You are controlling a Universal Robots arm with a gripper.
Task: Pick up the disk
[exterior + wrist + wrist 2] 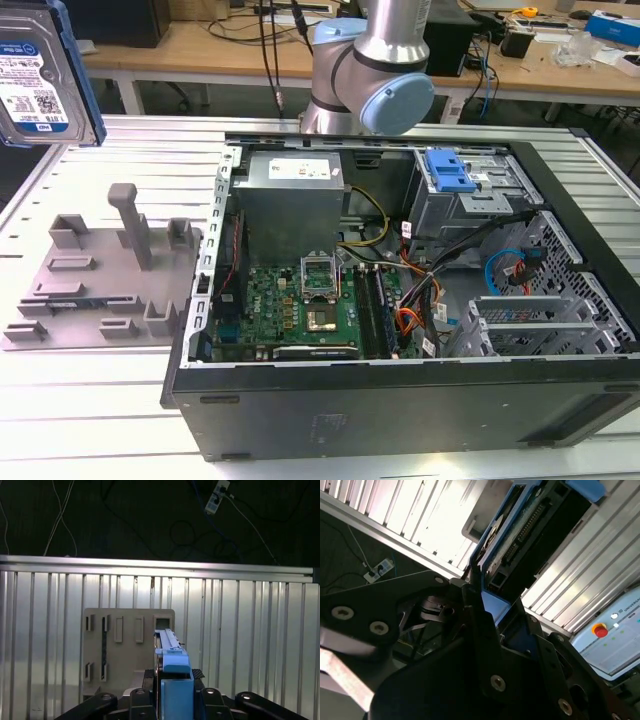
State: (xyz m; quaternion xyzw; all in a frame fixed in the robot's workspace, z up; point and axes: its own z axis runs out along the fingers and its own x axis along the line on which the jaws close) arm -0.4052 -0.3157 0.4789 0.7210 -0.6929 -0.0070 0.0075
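The disk (38, 85), silver with a white-and-blue label and blue side rails, hangs in the air at the exterior view's upper left, above the grey fixture. In the first wrist view the disk (172, 652) stands edge-on, its blue rail between the black fingers of my gripper (174, 682). In the second wrist view the disk (530, 527) sticks out past the gripper (489, 602), which is shut on its end.
The grey fixture with posts (100, 275) lies on the slatted metal table (90, 400), also seen from above (125, 645). An open computer case (400, 300) with a bright blue bracket (448, 170) stands beside it. The arm (370, 70) rises behind the case.
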